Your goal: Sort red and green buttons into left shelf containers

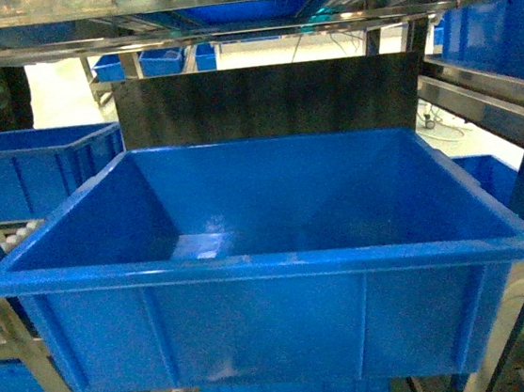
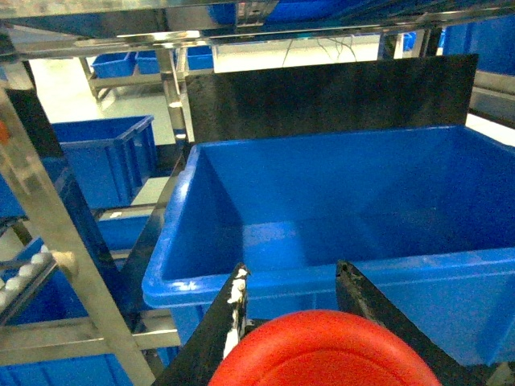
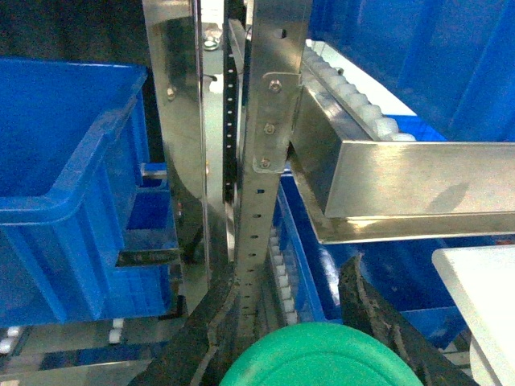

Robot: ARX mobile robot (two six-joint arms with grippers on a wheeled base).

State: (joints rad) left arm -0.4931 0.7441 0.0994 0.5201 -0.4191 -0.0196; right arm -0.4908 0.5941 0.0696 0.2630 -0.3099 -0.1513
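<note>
In the left wrist view the red button [image 2: 326, 354] fills the bottom edge, its cap held between the black fingers of my left gripper [image 2: 291, 273], which is shut on it. It sits just short of the near rim of a large blue container [image 2: 173, 277]. That container [image 1: 251, 268] fills the head view, and no button shows inside it. My right gripper [image 3: 286, 277] is shut on the green button [image 3: 322, 358], facing a steel shelf upright [image 3: 265, 161]. Neither gripper appears in the head view.
Another blue bin [image 1: 32, 175] stands on the shelf to the left. A dark panel [image 1: 270, 100] rises behind the main bin. In the right wrist view a blue bin [image 3: 56, 209] lies left of the upright, with a roller rail [image 3: 354, 104] and a white block [image 3: 483, 297] to the right.
</note>
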